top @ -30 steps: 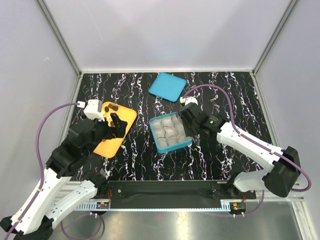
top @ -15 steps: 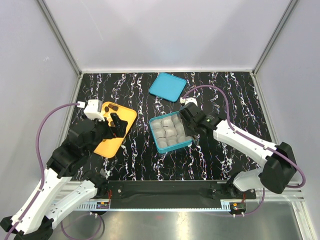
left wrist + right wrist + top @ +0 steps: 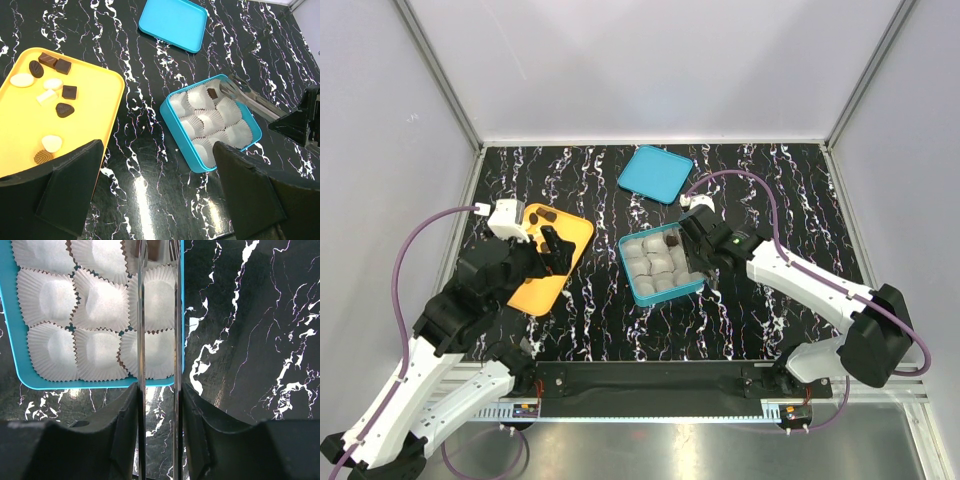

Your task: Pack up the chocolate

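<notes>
Now dark choc (image 3: 212, 93) in teal box (image 3: 176, 131), betw. narrowly parted right pincer (image 3: 159, 245) tips.

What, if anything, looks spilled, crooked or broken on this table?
Nothing stands out. One dark chocolate sits in the corner cup of the blue tin; the other paper cups are empty and in tidy rows. The remaining chocolates lie on the yellow tray, and the lid lies flat beyond the tin.
</notes>
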`<state>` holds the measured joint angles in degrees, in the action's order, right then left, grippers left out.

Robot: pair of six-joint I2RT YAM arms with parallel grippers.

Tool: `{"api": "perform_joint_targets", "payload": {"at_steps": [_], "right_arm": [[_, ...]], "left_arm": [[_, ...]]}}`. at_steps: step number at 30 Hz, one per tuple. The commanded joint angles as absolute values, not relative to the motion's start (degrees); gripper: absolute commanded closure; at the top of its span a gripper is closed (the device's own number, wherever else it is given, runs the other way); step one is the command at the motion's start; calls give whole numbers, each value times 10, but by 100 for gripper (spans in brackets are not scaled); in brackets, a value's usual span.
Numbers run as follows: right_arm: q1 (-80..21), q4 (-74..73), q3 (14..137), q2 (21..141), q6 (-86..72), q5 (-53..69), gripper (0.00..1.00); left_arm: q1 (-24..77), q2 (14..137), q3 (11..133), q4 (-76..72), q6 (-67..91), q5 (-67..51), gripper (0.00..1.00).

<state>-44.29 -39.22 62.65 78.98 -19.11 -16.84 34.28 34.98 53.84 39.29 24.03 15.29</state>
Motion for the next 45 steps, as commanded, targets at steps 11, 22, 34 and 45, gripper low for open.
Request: {"api": "perform_joint_targets", "payload": {"at_steps": [11,22,34,45], "right_arm": [[-439,-377,700,777,-184,-122,58],[-489,-243,785,910,-150,-21,57],[-606,-137,869,1075,-70,16,53],[-635,-102,867,1128,-33,18,49]], "left_arm": [[344,354,561,367,235,163,1],[344,366,613,393,227,178,1],[344,365,722,430,217,219,1],[344,352,737,430,219,230,1]]}}
